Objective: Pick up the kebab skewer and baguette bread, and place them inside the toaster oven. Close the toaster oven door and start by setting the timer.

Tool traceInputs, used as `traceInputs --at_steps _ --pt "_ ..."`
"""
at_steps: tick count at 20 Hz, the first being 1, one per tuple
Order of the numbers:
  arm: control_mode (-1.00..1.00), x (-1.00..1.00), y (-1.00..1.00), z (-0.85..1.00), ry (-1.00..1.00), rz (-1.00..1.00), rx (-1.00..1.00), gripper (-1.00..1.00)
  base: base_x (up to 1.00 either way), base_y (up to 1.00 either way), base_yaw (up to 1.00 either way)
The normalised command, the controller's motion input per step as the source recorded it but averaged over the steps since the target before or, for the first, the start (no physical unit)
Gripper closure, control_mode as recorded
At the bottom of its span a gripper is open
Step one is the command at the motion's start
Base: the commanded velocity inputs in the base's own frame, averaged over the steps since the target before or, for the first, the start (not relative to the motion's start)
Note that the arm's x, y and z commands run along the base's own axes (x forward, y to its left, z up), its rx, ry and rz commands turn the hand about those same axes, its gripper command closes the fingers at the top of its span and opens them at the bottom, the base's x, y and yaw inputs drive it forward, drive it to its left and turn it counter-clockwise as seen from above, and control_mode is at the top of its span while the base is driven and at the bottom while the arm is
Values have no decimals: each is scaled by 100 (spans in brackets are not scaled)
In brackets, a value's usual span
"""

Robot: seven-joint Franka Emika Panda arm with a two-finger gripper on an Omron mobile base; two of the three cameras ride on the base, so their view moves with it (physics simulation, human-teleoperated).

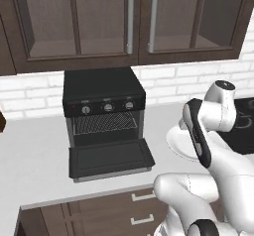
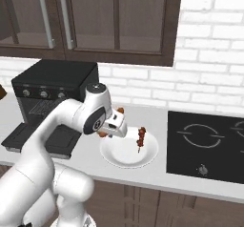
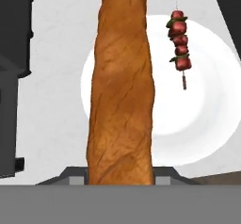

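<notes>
**A:** ok so where's the bread at right now?

**B:** The baguette is in the gripper, clamped between the two fingers around its middle, with one end of the loaf sticking straight out ahead in the hand view. It's lifted clear, above the white plate. From the right base view you mostly see the wrist over the plate's left side, with little orange bits of bread poking out either side of the hand.

**A:** and the skewer?

**B:** The kebab skewer is lying on the plate, right of the middle in that view. Red and brown chunks, thin stick poking out one end. It sits beside the bread, not touching it.

**A:** oven?

**B:** The toaster oven is on the counter against the brick wall, to the left of the plate. Its door is dropped down flat, so you can see the wire rack inside. Three knobs run in a row above the opening. There's a black cooktop on the other side of the plate.
</notes>
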Motion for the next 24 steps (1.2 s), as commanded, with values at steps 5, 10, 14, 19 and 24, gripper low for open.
traceInputs --at_steps 5,10,14,19,24 --pt "-100 -25 96 31 0 -9 -7 100 0 0 0" --pt "-100 -32 99 3 0 -11 -9 100 0 0 0" --pt "-100 -16 100 4 0 -13 -9 100 0 0 0" --pt "-100 0 92 0 0 -7 -8 100 0 0 0" --pt "-100 3 93 -1 3 0 -9 100 0 0 0"
